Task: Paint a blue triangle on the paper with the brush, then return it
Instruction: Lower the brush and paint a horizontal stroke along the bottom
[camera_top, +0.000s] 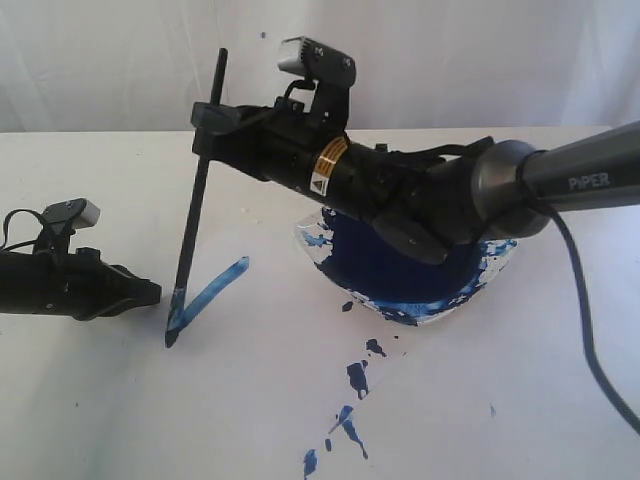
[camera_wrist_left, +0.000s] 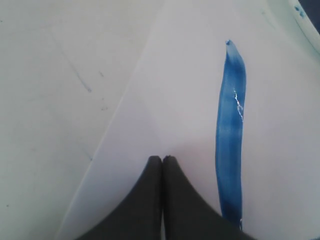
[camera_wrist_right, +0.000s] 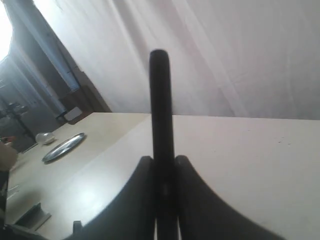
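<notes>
Bright diffuse light, washed-out whites, faint soft shadows, wrist views hazy, exterior view slightly grainy

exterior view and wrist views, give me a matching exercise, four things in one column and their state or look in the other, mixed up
Column one
1. brush
2. left gripper
3. paint dish
4. blue stroke

Column two
A. shut, holding nothing
B. a single slanted streak on the paper
C. near upright, tip down at the streak's lower end
D. full of dark blue paint, rim splattered

Pairs: 1-C, 2-A, 3-D, 4-B
</notes>
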